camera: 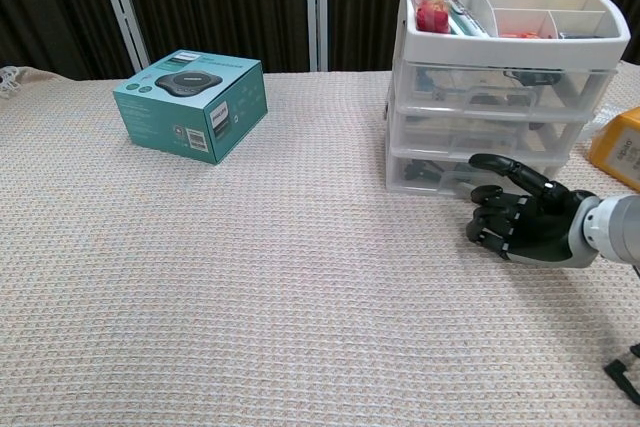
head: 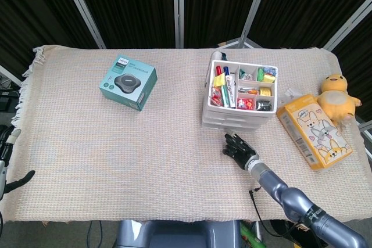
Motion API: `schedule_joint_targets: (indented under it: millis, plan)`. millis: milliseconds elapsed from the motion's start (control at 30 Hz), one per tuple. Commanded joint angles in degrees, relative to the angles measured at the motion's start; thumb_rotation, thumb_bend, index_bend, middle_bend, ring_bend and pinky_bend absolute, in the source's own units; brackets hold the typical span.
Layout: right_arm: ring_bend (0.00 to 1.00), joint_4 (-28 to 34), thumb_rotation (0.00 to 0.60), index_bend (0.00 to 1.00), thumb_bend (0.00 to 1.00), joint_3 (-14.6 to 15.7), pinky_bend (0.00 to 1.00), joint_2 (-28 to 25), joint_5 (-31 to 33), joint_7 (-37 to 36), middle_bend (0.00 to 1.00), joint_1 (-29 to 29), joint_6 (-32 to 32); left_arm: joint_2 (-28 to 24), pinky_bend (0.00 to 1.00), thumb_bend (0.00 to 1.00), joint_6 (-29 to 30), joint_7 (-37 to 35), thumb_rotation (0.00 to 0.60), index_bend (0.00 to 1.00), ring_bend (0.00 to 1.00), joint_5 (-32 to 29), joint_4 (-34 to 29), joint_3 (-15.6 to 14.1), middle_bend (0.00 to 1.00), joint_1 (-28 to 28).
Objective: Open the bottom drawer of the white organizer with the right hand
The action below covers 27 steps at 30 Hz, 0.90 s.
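The white organizer (head: pixel 239 98) stands at the right of the table, its top tray full of pens and small items. In the chest view its three clear drawers are all pushed in; the bottom drawer (camera: pixel 450 176) lies flush with the ones above. My right hand (camera: pixel 522 220) rests low over the cloth just in front of that drawer, holding nothing, fingers half bent and apart, thumb stretched toward the drawer front. In the head view the right hand (head: pixel 239 147) sits a short gap before the organizer. My left hand (head: pixel 16 179) shows only as a dark sliver off the table's left edge.
A teal box (head: pixel 128 83) lies at the back left. An orange carton with rabbit pictures (head: pixel 313 131) and a yellow plush chick (head: pixel 337 96) sit right of the organizer. A woven cloth (head: pixel 116 155) covers the table.
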<state>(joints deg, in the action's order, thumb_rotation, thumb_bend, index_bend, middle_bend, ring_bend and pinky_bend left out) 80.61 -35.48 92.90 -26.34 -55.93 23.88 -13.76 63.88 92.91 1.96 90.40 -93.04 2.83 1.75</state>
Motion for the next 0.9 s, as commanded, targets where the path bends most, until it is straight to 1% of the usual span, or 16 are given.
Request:
schedule_joint_targets:
  millis: [33,100,267,633,900]
  plan:
    - [0.86,-0.2,0.6,0.22,0.2,-0.8,0.7,0.6,-0.1,-0.2,0.81,-0.2,-0.3,0.0,0.0,0.16,0.0,0.0,0.6,0.0,0.0,0.0,0.0,0.0,0.0,0.0]
    - [0.86,-0.2,0.6,0.23,0.2,-1.7,0.7,1.0,-0.4,-0.4,0.81,-0.7,-0.2,0.0,0.0,0.16,-0.1,0.0,0.6,0.0,0.0,-0.1,0.0,0.0,0.0,0.1]
    - [0.86,-0.5,0.6,0.28,0.2,-3.9,0.7,2.2,-1.4,-1.0,0.81,-1.9,1.2,0.1,0.0,0.16,-0.4,0.4,0.6,0.0,0.0,-0.2,0.0,0.0,0.0,0.2]
    - [0.86,-2.5,0.6,0.31,0.2,-4.3,0.7,3.1,-0.5,-1.7,0.81,-2.4,4.8,0.1,0.0,0.16,-0.4,0.4,0.6,0.0,0.0,-0.3,0.0,0.0,0.0,0.2]
    - [0.86,-1.7,0.6,0.33,0.2,-5.2,0.7,2.9,-1.5,-1.0,0.81,-4.9,6.2,0.3,0.0,0.16,-0.7,1.0,0.6,0.0,0.0,0.1,0.0,-0.3,0.0,0.3]
